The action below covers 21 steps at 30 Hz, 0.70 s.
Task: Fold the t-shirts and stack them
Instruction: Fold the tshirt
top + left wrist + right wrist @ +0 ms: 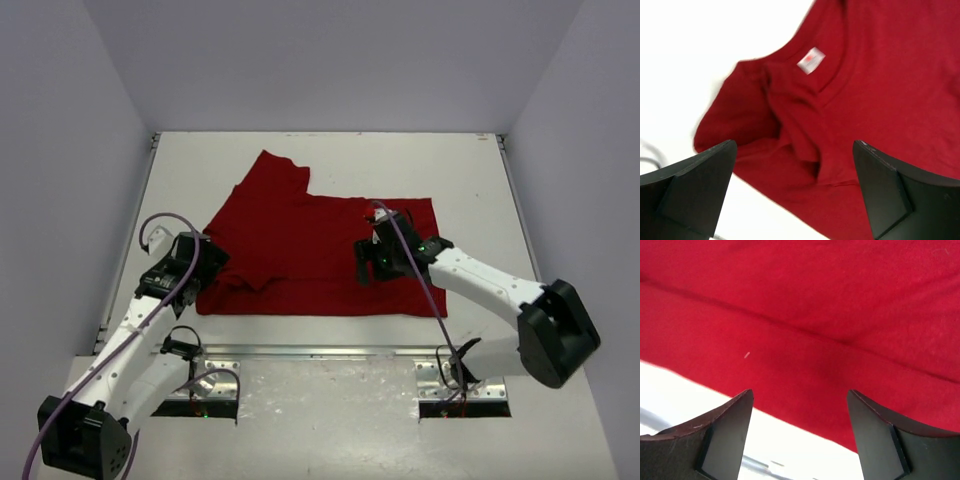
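Hovering at the near left end of the t-shirt (300, 250), the left tool (208, 254) gapes wide and holds nothing. The right tool (368, 262), also parted and empty, hangs over the shirt's near folded edge, right of the middle. The shirt lies flat on the bench (470, 180) with its long axis running left to right. Its collar label (811, 60) is by the left tool, the hem is out to the right, and one sleeve (275, 170) pokes toward the far side. Any end-to-end fold likely gives each arm its nearer end.
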Tool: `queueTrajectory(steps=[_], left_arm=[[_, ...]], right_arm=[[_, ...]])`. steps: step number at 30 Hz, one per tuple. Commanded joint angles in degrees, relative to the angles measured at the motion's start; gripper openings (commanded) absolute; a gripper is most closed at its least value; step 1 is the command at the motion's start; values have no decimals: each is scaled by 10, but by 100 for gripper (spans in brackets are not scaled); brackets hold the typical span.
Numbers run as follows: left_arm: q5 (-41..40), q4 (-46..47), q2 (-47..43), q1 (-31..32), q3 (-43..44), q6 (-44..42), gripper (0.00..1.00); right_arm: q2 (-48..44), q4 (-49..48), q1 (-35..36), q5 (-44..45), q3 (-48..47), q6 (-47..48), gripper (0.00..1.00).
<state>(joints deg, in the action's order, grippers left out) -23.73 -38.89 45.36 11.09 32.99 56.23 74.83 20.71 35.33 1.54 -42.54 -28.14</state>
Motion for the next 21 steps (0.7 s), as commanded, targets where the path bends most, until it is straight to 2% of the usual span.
queueTrajectory(steps=[1,2,5,9,12,15,17,21], left_arm=[[-3,-45,29,7,5,50,100],[10,-51,59,7,8,51,100],[18,-72,118,7,12,63,100],[12,-42,150,7,2,64,100],[-3,-3,198,6,9,71,100],[-35,9,287,2,51,81,100],[-58,14,365,-4,89,83,100],[-43,52,507,-48,153,38,100]], right_arm=[[96,47,6,77,-81,-42,76],[107,73,5,109,-82,-70,76],[89,68,3,134,-22,-154,81],[90,31,-10,95,24,-166,82],[154,56,-30,110,-4,-161,81],[234,70,-61,116,-52,-133,81],[294,80,-85,111,-95,-103,81],[353,102,-99,114,-157,-82,81]])
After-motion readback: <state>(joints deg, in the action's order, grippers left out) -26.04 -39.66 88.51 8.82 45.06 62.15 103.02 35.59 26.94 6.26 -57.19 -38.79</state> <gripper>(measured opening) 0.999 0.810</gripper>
